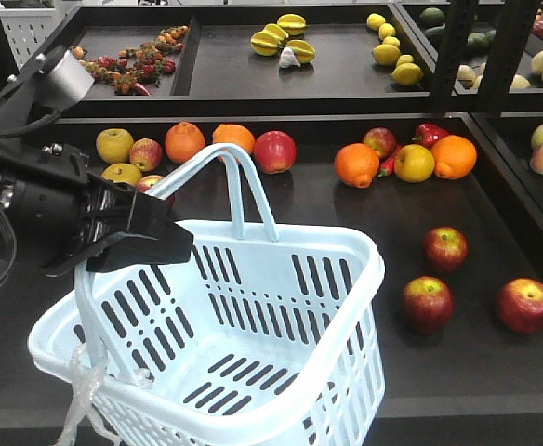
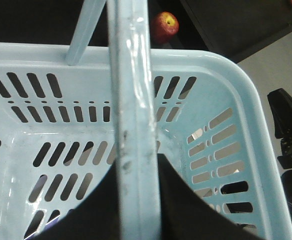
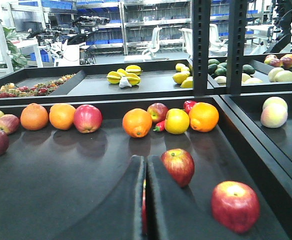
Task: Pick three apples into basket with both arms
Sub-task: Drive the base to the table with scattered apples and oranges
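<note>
Pale blue slotted basket (image 1: 262, 279), three red apples (image 1: 445, 247) (image 1: 428, 303) (image 1: 524, 305), black shelf (image 1: 346, 223).

We see black display shelving (image 3: 61, 170) with dark upright posts (image 3: 201, 45) across the middle of the frame. Behind it, at upper centre, metal racks (image 3: 151, 22) hold blue bins (image 3: 61, 3), white office chairs (image 3: 153, 41) stand on a grey floor (image 3: 111, 58), and a potted plant (image 3: 13, 50) sits upper left.

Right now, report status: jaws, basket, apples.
Left gripper: jaws shut on basket handle, basket empty. Right gripper: jaws shut, empty. Three apples loose right of basket, nothing blocking.
</note>
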You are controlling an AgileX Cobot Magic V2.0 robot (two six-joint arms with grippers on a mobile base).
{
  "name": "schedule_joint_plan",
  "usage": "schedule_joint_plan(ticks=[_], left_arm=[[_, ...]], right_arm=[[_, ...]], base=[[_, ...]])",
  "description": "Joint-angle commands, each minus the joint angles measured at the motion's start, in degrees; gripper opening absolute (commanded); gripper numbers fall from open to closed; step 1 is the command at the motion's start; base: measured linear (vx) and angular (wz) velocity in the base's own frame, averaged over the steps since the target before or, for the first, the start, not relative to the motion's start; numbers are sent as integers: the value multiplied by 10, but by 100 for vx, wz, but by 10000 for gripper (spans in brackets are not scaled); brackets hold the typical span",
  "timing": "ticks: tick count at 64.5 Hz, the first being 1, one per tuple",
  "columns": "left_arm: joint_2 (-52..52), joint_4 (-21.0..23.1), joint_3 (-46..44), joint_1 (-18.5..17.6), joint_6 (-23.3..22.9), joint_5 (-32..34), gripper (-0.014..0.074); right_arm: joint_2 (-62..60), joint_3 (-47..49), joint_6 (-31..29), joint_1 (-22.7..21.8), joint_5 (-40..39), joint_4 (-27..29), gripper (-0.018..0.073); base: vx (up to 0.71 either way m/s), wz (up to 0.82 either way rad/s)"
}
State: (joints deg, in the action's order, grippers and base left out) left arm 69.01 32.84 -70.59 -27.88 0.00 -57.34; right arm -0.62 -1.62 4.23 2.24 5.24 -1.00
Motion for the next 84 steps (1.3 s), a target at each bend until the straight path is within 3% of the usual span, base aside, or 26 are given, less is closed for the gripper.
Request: schedule_joint_plan(ticks=[1,84], left_arm=[[-14,31,-17,-2,0,35,-8],[-14,31,-17,-2,0,35,-7]], right_arm=[[-6,-8,-3,-5,-41,-5,-4],[-6,-8,-3,-5,-41,-5,-4]], base=[[13,4],[8,4]])
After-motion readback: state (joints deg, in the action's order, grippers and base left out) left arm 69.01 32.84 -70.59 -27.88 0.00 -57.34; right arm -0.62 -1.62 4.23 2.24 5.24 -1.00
